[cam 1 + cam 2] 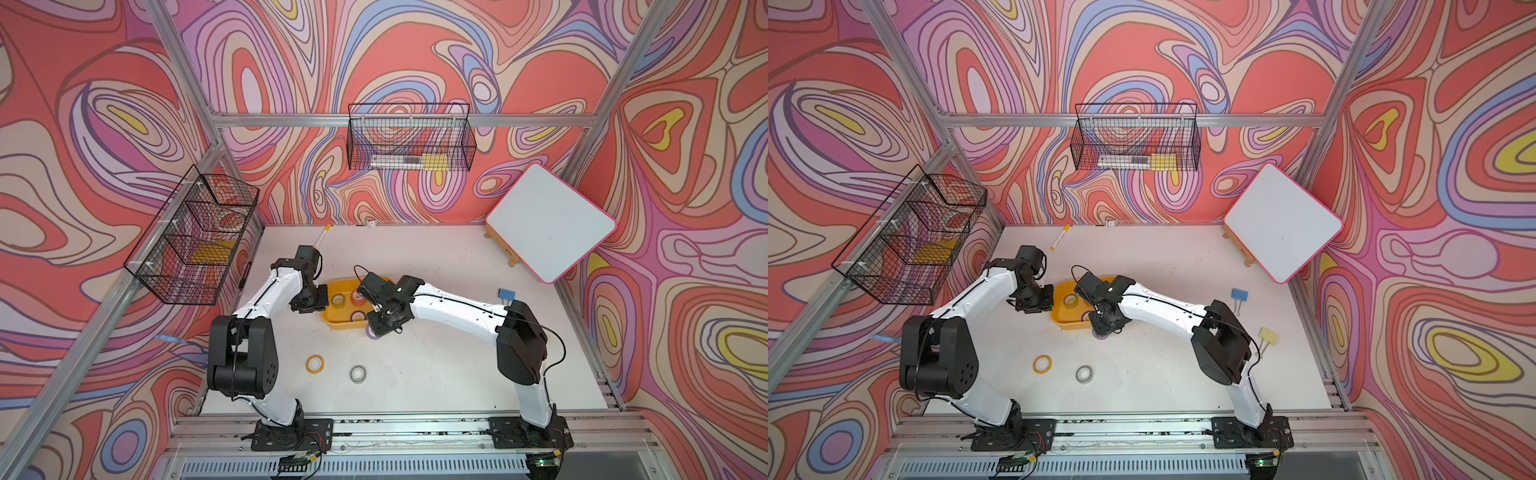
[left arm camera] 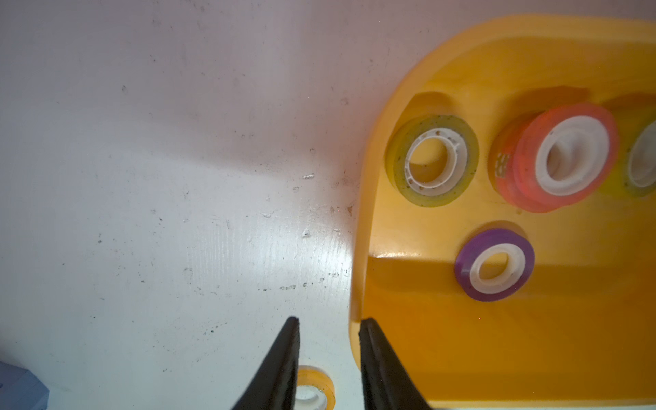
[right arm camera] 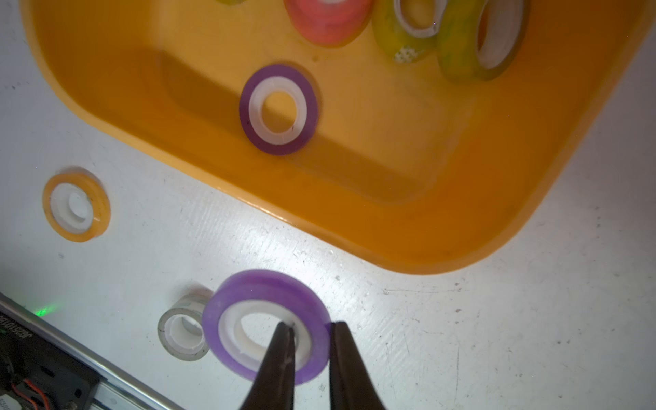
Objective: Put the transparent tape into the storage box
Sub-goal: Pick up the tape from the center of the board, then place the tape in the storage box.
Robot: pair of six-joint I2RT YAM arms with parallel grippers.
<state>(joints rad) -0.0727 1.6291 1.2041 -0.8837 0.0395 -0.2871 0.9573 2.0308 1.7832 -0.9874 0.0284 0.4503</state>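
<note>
Jaws of the right arm pinch the wall of a purple tape roll point(image 3: 262, 287), one inside its core, one outside. Just beside them a clear roll point(image 3: 165, 333) lies on the bench point(image 3: 497, 337); ahead of the tips sits the storage box point(image 3: 355, 227). Left arm's jaws stand slightly spread, empty, at its rim.

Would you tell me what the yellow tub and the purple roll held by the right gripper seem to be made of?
The tub: probably moulded plastic, glossy; smooth rounded rim with bright highlights. The purple roll: likely thin tape film wound on a white plastic core, duller; pale, see-through tint.
</note>
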